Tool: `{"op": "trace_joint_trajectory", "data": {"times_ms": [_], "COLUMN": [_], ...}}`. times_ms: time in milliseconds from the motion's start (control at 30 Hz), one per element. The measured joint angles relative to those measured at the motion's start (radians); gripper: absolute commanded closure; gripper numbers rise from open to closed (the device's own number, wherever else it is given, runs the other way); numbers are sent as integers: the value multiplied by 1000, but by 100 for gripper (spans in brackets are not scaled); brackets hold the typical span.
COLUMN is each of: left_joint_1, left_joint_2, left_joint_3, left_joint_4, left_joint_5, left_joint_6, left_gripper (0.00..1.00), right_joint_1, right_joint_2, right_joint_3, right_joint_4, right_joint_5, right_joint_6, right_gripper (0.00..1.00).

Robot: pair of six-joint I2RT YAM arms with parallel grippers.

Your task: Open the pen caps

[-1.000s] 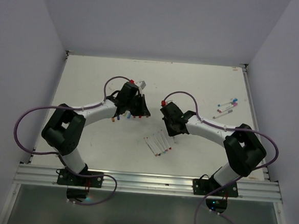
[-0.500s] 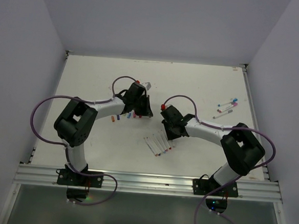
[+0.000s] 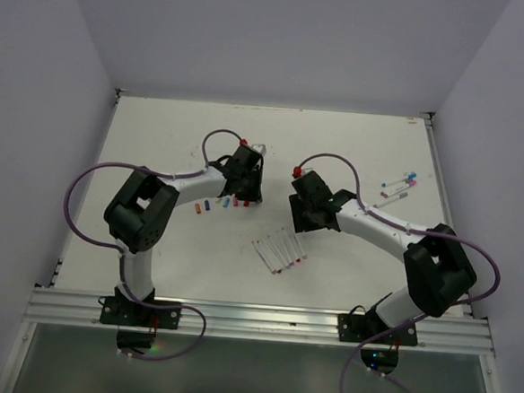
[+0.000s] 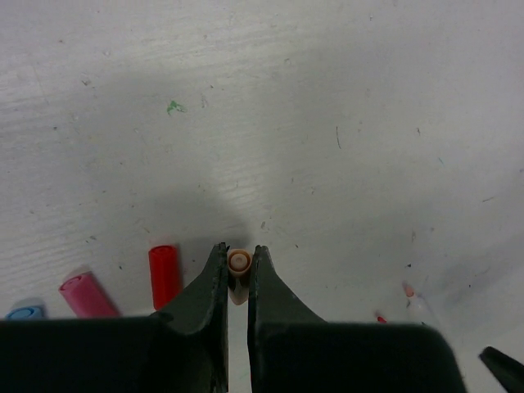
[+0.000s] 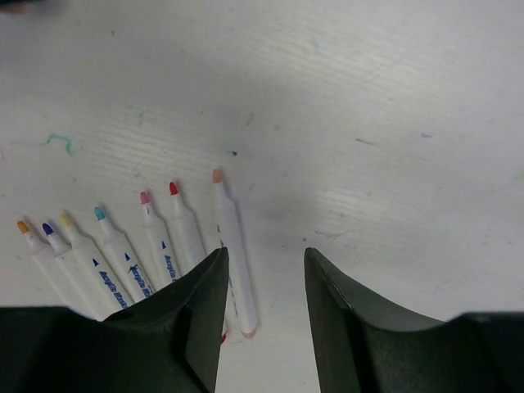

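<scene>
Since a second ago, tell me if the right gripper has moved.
Yes. The right gripper has shifted slightly toward the far edge and right, away from the row of uncapped pens.

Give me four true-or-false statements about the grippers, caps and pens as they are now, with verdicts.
1. The left gripper is shut on an orange cap. True.
2. The right gripper grips a pen. False: it is open, with nothing between its jaws.
3. In the left wrist view, the red cap lies between the pink cap and the gripper. True.
4. Only three uncapped pens lie in the row. False: the right wrist view shows seven.
</scene>
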Motion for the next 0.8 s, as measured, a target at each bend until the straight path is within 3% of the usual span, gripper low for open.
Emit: {"op": "trace_joint_trajectory", "data": {"times_ms": [133,367,600,800], "left_joint_1": [-4,-6,-13,-13], "left_joint_2": [16,26,24,19], "left_joint_3": [22,31,31,31], "left_joint_4": [-30,-54,-52,-53], "left_joint_5": [-54,-114,-125,-125], "left_joint_6": [21,40,52,59], "left_gripper": [95,73,63,60], "right_joint_1": [-96,-288,-486,-565], "right_joint_2": [-82,-178,-135,-60], "right_joint_3": [28,78,78,78], "right_joint_4": [-26,-52,-78,-76], "right_joint_5": [2,-9,-22,-18], "right_joint_6": [2,6,35,62], "right_gripper": [51,50,49,50]}}
